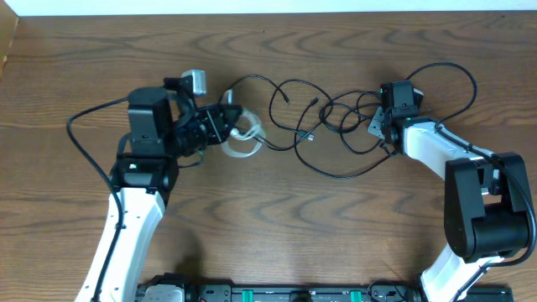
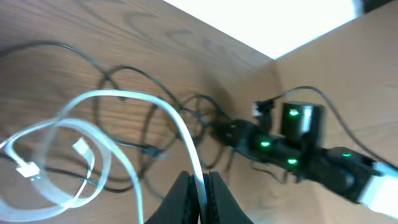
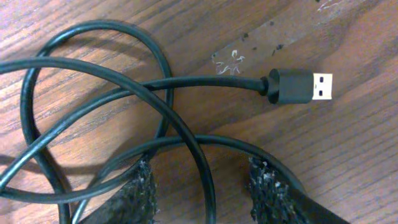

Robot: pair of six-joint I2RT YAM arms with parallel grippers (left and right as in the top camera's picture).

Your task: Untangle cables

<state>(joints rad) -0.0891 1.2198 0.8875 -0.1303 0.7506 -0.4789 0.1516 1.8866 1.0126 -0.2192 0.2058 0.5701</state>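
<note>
A wood-grain table (image 1: 277, 243) is shown carrying the cables in one loose knot between the two arms. The white cord (image 2: 118, 99) is pinched in the left claw (image 2: 199, 190), whose fingers are pressed together on it. Its pale loops are spread just ahead of that claw, with the thin black cords (image 1: 331, 113) crossed under and beyond them. The right claw (image 3: 200, 186) is spread and nothing is gripped by it. One black strand is run through the gap between its fingers (image 3: 134, 193), and a USB plug (image 3: 300, 86) is laid flat on the wood ahead of the claw and off to one side, at the end of a cord that is crossed by a loop. The step in hand is judged to be the parting of the white cord from the black ones. It would be done best if the white cord were held firm as an anchor while a black cord is taken close behind its plug. That end could then be drawn back out through the loop it crosses. A tug at mid-strand is to be avoided, since the knot would probably be tightened by it. The pull should be kept slow and low to the table, and eased off if the white loops are seen to be dragged along.
</note>
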